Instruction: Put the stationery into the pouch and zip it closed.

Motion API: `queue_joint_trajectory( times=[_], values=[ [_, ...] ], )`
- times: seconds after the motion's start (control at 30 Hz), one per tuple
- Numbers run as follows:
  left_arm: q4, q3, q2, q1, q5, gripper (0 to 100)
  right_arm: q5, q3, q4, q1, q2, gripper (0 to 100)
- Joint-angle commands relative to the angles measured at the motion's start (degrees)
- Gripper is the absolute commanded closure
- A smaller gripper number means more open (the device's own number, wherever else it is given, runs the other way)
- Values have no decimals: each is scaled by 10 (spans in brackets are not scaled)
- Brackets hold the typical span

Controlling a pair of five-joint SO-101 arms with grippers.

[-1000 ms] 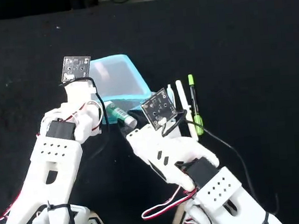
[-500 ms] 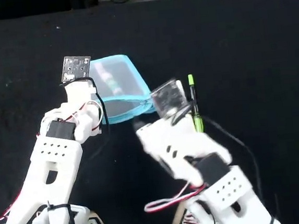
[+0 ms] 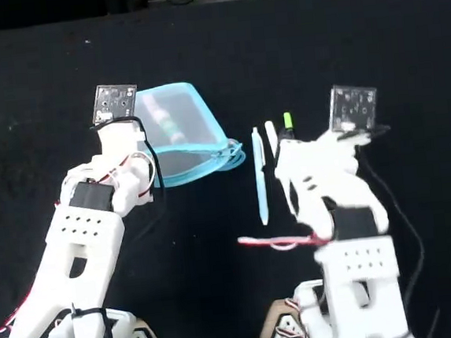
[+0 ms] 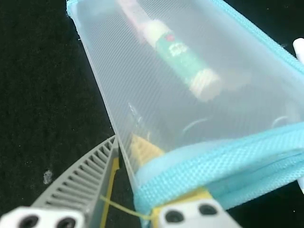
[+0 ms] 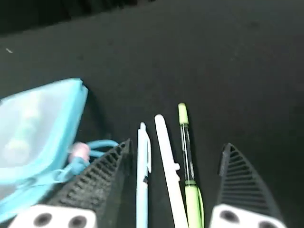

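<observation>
"Where do your grippers sit?"

"My left gripper [image 4: 124,156] is clamped on a corner of the pouch [image 4: 156,95], right at its teal zipper edge [image 4: 213,156]. A glue stick [image 4: 183,57] lies inside, beyond the fingertips."

"And the right?"

"My right gripper [image 5: 176,145] hangs with its jaws spread wide, holding nothing. Three pens lie parallel on the table under the gap: blue pen [image 5: 142,180] nearest the pouch-side finger, white pen [image 5: 166,161] in the middle, green pen [image 5: 186,156] toward the other finger."

"Any room?"

"The pouch mouth and its pink zipper pull [image 5: 78,152] lie just outside the pouch-side finger. Past the pen tips I see open black table [image 5: 247,61]."
</observation>
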Motion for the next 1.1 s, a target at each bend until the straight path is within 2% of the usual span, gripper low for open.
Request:
queue_joint_trajectory(
  times=[0.0,0.2,0.37,0.5,0.73,0.87,1.07],
  values=[
    [2,33,11,5,2,970,-5,-77,-26,45,146,723],
    [2,31,9,-1,2,970,-4,-203,-21,73,387,723],
    [6,12,9,-65,6,970,-1,-308,0,70,545,723],
    [4,0,9,-114,7,970,-1,-394,62,69,636,721],
    [6,-8,9,-128,7,970,6,-486,134,42,732,723],
    [6,-8,9,-140,18,970,45,-491,141,21,737,723],
    [6,-12,9,-177,55,970,53,-491,141,-8,738,723]
  ],
)
